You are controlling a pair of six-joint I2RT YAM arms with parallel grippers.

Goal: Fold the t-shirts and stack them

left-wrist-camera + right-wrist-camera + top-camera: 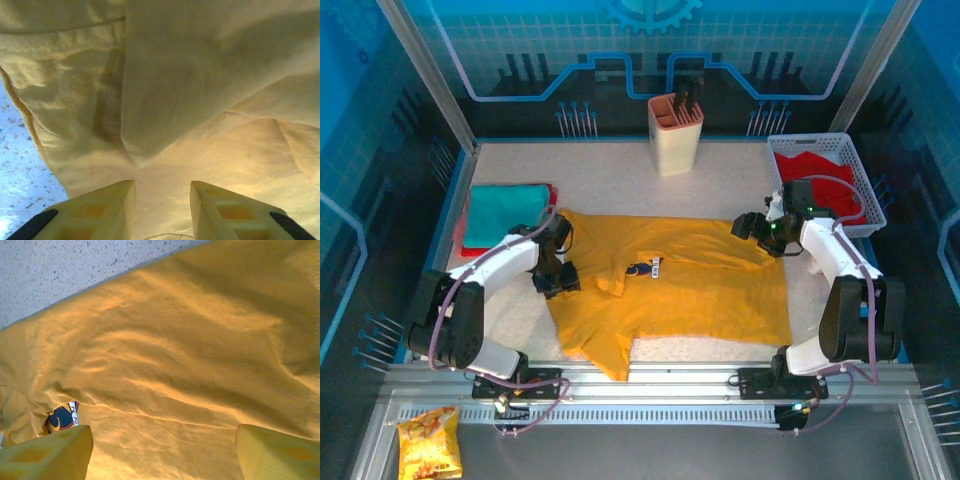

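Speckled table (pixel 720 170) underneath everything. Across its middle, spread out and rumpled, mustard-yellow t-shirt (pixel 700 290), one corner trailing toward the near edge. At the far right, white slatted basket (pixel 868 190), holding crumpled red cloth (pixel 815 165) and nothing else visible. At the left, just beside the yellow shirt, folded teal t-shirt (pixel 505 210) lying on top of a red layer (pixel 465 243), seen as a thin border. At the back centre, upright beige holder (pixel 675 145) with dark handled items (pixel 687 97) standing in its compartments; too small to tell what kind. Left gripper (pixel 560 278) at the yellow shirt's left edge, fingers (pixel 105 210) partly apart in the left wrist view, cloth lying beneath the gap, nothing seen pinched. Right gripper (pixel 752 228) above the shirt's far right part, near the basket, fingers (pixel 55 452) spread wide in the right wrist view, gripping nothing, yellow cloth below. On the near rail at the left, well apart from the shirts, yellow-orange snack bag (pixel 430 440). Smallest, near the shirt's middle, dark chest print (pixel 642 268) beside a small white tag.
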